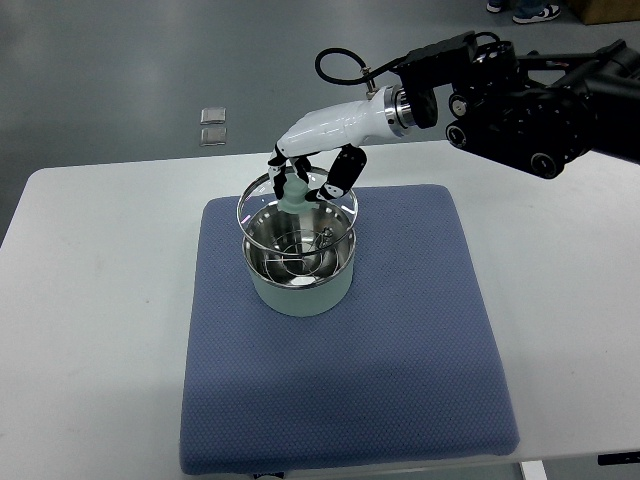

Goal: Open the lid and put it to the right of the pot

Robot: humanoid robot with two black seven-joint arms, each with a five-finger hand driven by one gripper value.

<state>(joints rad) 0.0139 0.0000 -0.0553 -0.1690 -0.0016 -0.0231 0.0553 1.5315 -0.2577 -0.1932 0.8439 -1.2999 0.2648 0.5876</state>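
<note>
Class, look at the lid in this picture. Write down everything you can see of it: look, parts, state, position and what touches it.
The lid is clear glass with a thin metal rim and a pale green knob in the middle. It is lifted off the pot and hangs just above the pot's mouth, slightly tilted, so the shiny steel inside shows through the glass. The right hand, white with black fingers, comes in from the upper right and is closed around the knob. Nothing else touches the lid. It sits over the blue mat, not yet set down.
</note>
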